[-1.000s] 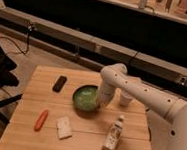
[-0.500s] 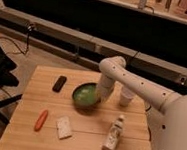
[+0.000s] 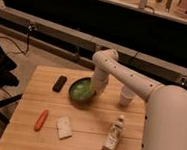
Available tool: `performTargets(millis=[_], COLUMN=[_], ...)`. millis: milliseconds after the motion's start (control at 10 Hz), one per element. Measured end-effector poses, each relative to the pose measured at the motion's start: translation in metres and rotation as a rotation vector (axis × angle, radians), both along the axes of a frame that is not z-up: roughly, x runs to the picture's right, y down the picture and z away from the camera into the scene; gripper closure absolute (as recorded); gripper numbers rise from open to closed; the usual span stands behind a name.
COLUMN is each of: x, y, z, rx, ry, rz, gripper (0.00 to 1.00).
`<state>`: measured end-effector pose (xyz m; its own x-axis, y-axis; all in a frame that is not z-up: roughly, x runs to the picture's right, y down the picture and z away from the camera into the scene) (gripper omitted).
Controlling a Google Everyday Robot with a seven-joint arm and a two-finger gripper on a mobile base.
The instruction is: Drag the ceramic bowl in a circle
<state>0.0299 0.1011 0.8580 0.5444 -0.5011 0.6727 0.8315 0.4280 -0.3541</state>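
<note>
The ceramic bowl (image 3: 81, 91) is round, glossy green and shallow. It sits on the wooden table (image 3: 41, 79) a little back of the middle. My white arm reaches down from the right, and the gripper (image 3: 97, 88) is at the bowl's right rim, touching it. The arm's wrist hides the fingertips and part of the rim.
A white cup (image 3: 127, 96) stands right of the bowl. A black remote-like object (image 3: 60, 83) lies to its left. An orange carrot (image 3: 41, 120) and a pale sponge (image 3: 64, 127) lie at the front left. A small bottle (image 3: 113, 135) lies at the front right.
The bowl has slid left and a little toward the back of the table, with the gripper moving along at its right rim.
</note>
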Motion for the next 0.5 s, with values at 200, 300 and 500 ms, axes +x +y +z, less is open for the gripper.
performTargets(millis=[200,300,500], x=[-0.013,-0.017,-0.014], y=[0.006,0.010,0.026], z=[-0.001,-0.006,-0.022], rx=[-0.005,-0.002,-0.003], ry=[-0.046,-0.063,-0.070], rz=[-0.017,-0.017,-0.016], gripper=[0.99,0.99,0.99])
